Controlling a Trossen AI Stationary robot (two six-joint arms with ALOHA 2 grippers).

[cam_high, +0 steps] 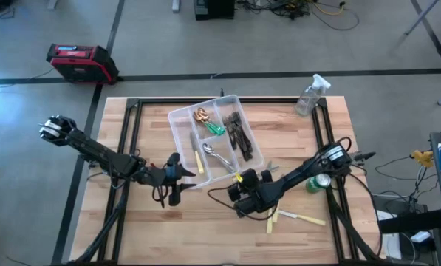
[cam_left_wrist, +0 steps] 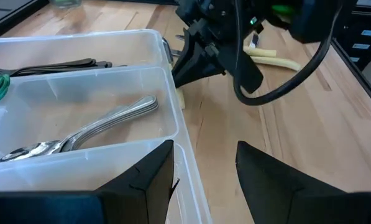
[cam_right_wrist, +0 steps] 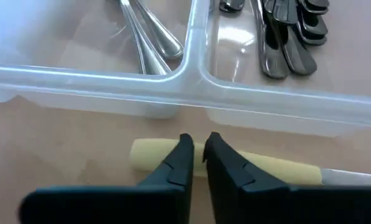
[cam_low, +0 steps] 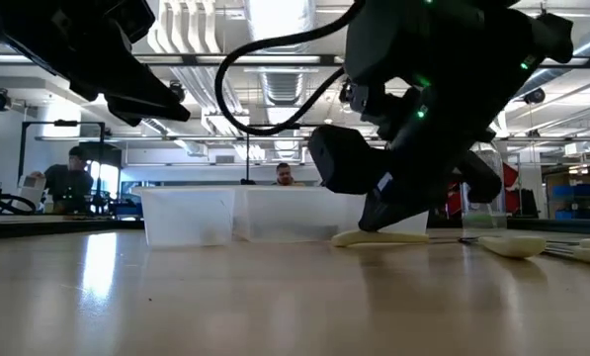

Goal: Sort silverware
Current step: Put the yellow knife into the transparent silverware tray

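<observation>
A clear divided tray [cam_high: 182,118] in the table's middle holds silver spoons [cam_left_wrist: 79,134], dark forks [cam_right_wrist: 291,37], green-handled pieces [cam_high: 214,127], gold spoons [cam_high: 203,114] and a cream-handled knife [cam_high: 199,159]. Another cream-handled knife [cam_right_wrist: 151,155] lies flat on the table along the tray's near wall. My right gripper [cam_right_wrist: 197,155] is shut over this knife's handle. My left gripper [cam_left_wrist: 204,168] stands open at the tray's near left corner [cam_left_wrist: 184,152], one finger over the tray and one over the table. My right gripper's shut fingertips [cam_right_wrist: 184,152] come slanting down from the near side onto the middle of the knife's cream handle [cam_right_wrist: 199,151]. The two tips stand side by side along the handle, not across it. The knife lies flat on the table. The tips hide the place of touch.
Three more cream-handled pieces [cam_high: 301,218] lie on the table near the front right. A green can [cam_high: 320,182] stands beside my right arm, and a clear spray bottle [cam_high: 311,94] at the far right corner. People sit in the room beyond the table.
</observation>
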